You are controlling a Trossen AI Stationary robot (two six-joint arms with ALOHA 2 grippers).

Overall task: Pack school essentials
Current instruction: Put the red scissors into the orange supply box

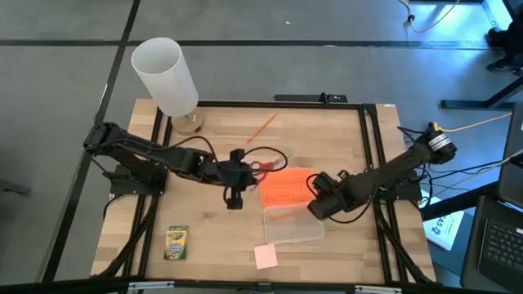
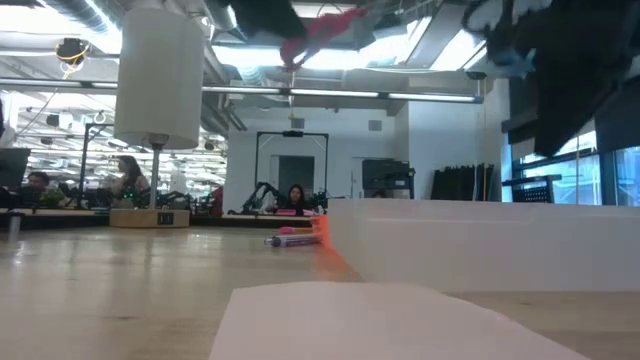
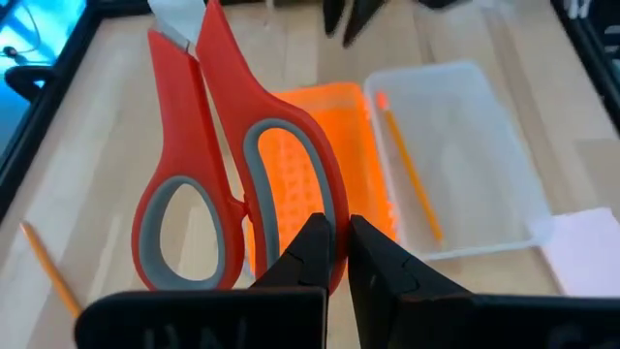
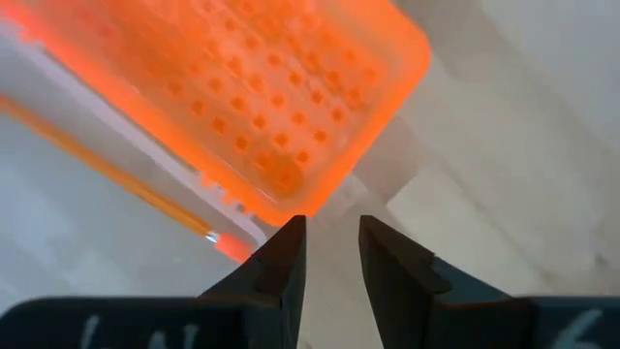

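My left gripper (image 3: 339,247) is shut on the red-handled scissors (image 3: 228,165), which hang in the air over the table's middle (image 1: 263,167). A clear plastic box (image 1: 292,224) lies open with an orange pencil (image 3: 412,179) inside. Its orange lid (image 1: 286,188) lies beside it on the far side. My right gripper (image 4: 329,247) hovers over the lid's right end, fingers apart with only table showing between them. The crayon box (image 1: 176,242) and the pink sticky-note pad (image 1: 265,256) lie flat near the front edge. Another pencil (image 1: 261,126) lies at the back. My left gripper pinches the outer rim of the larger handle loop (image 3: 318,199), at the handles' end, between its two fingers. The fingers come from the table's left, slanting down. The scissors are lifted clear of the table, and their blades point away from the gripper.
A tall white cylinder (image 1: 167,77) stands at the back left corner. A black frame (image 1: 368,147) runs along the table's edges. Bare wood lies between the crayon box and the clear box.
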